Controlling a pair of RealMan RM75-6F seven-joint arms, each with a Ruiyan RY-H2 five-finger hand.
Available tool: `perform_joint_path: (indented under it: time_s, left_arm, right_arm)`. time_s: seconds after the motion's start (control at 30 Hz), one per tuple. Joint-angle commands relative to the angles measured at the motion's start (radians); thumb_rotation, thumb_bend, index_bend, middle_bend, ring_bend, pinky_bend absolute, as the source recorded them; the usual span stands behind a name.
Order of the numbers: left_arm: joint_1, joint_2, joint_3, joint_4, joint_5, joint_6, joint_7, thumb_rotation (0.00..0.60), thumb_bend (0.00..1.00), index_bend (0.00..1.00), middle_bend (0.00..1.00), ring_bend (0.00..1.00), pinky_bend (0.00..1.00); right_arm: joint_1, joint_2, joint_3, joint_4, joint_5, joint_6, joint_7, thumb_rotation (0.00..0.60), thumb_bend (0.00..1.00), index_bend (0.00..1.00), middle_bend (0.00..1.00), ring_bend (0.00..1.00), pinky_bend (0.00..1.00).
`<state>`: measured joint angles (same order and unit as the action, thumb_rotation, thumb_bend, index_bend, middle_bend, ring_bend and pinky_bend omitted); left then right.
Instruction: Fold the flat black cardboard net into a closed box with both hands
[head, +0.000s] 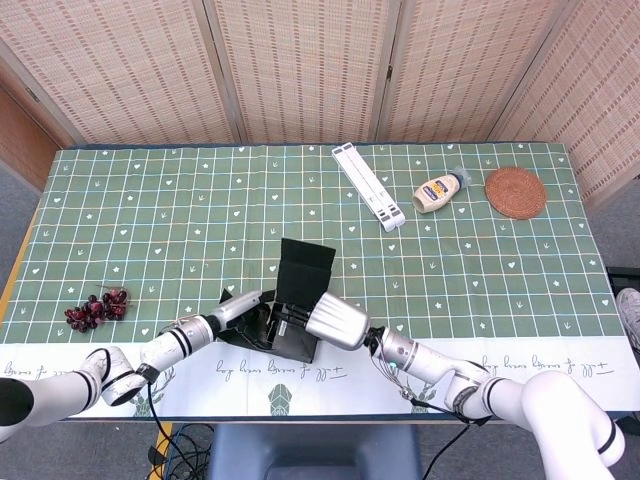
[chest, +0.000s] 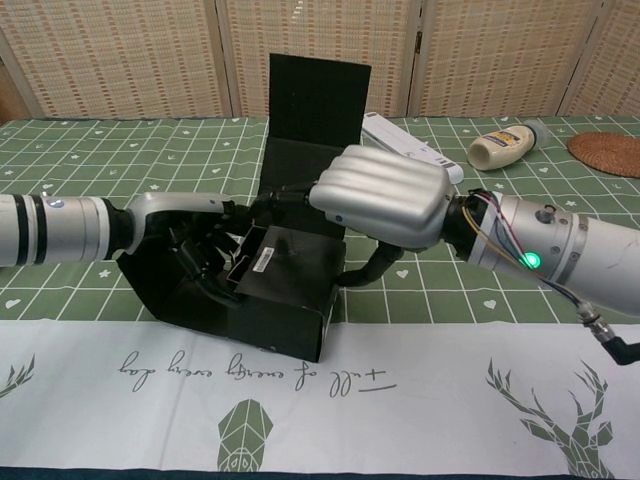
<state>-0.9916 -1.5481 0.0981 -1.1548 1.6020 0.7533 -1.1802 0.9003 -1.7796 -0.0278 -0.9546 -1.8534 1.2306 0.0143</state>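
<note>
Black box (chest: 270, 300), half-folded, lid flap (chest: 318, 95) upright, opening upward

We see a green patterned tablecloth (head: 150, 220), dark grapes (head: 95, 308) near its left edge, a white folded stand (head: 368, 186), a squeeze bottle (head: 440, 190) on its side, and a woven coaster (head: 515, 192) far right.
</note>
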Motion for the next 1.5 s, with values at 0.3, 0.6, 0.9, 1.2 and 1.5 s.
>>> perform_joint_path:
  time_s: [0.3, 0.6, 0.9, 1.2, 1.5]
  left_arm:
    - [0.000, 0.001, -0.004, -0.011, -0.001, -0.005, 0.007, 0.600, 0.06, 0.16, 0.25, 0.55, 0.79]
    - [0.000, 0.006, -0.006, -0.021, -0.002, -0.007, 0.020, 0.600, 0.06, 0.14, 0.23, 0.54, 0.79]
    - [0.000, 0.003, -0.007, -0.025, -0.006, -0.017, 0.025, 0.600, 0.06, 0.14, 0.23, 0.54, 0.79]
    - [-0.002, 0.007, -0.007, -0.034, 0.001, -0.014, 0.024, 0.600, 0.06, 0.13, 0.21, 0.53, 0.79]
    - [-0.005, 0.008, 0.000, -0.041, 0.009, -0.017, 0.029, 0.600, 0.06, 0.09, 0.19, 0.53, 0.79]
  right_arm:
    - [0.010, 0.029, -0.025, -0.030, -0.004, -0.034, -0.006, 0.600, 0.32, 0.23, 0.33, 0.75, 1.00]
    - [0.013, 0.049, -0.039, -0.065, -0.008, -0.051, -0.022, 0.600, 0.35, 0.24, 0.34, 0.75, 1.00]
    - [0.015, 0.067, -0.051, -0.085, -0.011, -0.067, -0.031, 0.600, 0.36, 0.24, 0.35, 0.75, 1.00]
    - [0.016, 0.091, -0.061, -0.114, -0.021, -0.068, -0.032, 0.600, 0.36, 0.24, 0.35, 0.75, 1.00]
    - [0.011, 0.102, -0.068, -0.125, -0.027, -0.066, -0.046, 0.600, 0.36, 0.24, 0.34, 0.75, 1.00]
